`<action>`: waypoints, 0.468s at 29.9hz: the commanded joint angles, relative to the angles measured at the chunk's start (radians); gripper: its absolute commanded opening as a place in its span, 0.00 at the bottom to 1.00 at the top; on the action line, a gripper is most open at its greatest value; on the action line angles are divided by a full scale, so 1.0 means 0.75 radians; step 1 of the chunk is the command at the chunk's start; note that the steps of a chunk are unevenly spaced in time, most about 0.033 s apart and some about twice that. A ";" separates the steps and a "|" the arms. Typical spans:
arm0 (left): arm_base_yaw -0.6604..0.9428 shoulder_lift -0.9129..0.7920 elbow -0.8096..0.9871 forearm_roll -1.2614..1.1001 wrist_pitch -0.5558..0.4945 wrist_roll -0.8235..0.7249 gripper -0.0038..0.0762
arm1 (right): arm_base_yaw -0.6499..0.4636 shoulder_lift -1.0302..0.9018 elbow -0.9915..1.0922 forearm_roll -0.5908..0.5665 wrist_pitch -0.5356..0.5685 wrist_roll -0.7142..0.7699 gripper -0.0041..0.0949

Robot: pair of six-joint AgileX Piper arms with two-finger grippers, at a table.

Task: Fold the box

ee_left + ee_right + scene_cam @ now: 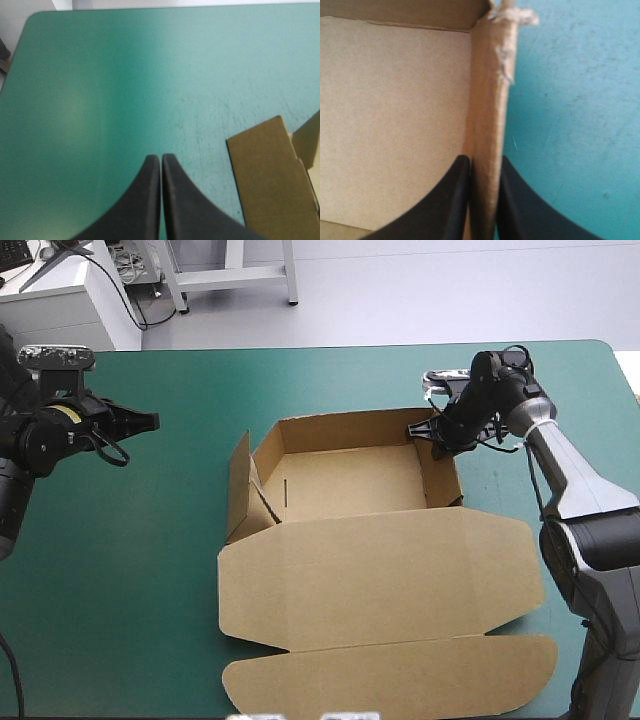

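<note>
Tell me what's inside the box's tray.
Inside the brown cardboard box tray: bare board floor, plus one black finger of the right tool, which straddles the right wall. The strip behind the near wall is hidden.

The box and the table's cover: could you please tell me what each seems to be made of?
The box: brown cardboard, matte and unprinted; its folds hold crisp creases, and the right wrist view shows torn, fuzzy fibres at a wall's corner. The cover: teal-green, smooth with a dull sheen and faint scuffs; perhaps a rubbery or vinyl mat, though that stays open.
</note>
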 commanded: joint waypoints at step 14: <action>0.035 0.082 -0.021 -0.096 0.027 0.104 0.04 | -0.001 -0.264 -0.242 -0.066 0.038 0.097 0.54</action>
